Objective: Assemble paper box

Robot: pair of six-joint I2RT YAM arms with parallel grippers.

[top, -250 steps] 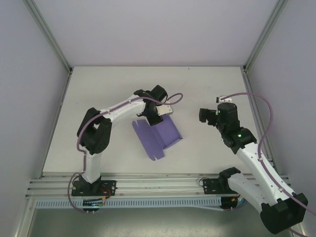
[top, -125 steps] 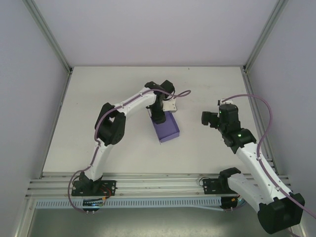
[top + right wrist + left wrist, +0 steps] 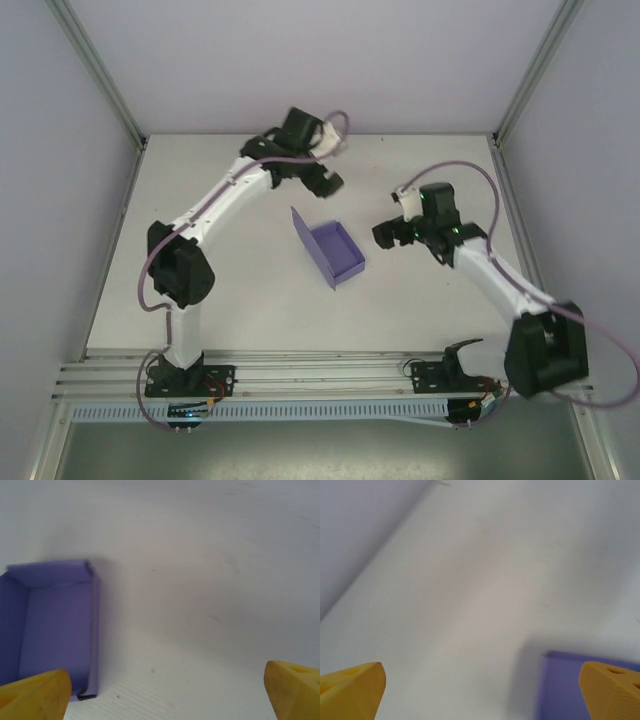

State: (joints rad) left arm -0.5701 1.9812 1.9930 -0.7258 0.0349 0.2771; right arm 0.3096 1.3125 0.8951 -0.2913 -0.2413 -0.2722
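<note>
Since both arms hang clear of it, the paper box point(image 3: 338, 255) sits alone near the middle of the bench point(image 3: 200, 200), with nothing touching it. It reads as an open tray, with walls standing round a flat floor. Along its left long side a taller flap point(image 3: 303, 237) rises at a tilt, probably the lid panel not yet folded down.

The left pincer point(image 3: 328, 184) is poised over the far part of the bench, beyond the box and apart from it, spread wide and empty. In its wrist view the yellow fingertips point(image 3: 351, 690) sit at the bottom corners and a purple edge of the box shows low on the right. That position seems chosen to leave the flap free.

The right pincer point(image 3: 384, 236) hovers just beside the box's right wall, also gaping and empty. Its wrist camera looks into the tray at the left. I judge it is placed there to steady that wall or to press the lid closed.

The walls look formed and the closing fold appears to remain. Thin paperboard may spring back, and whether the near corner tab is fully seated I cannot tell
</note>
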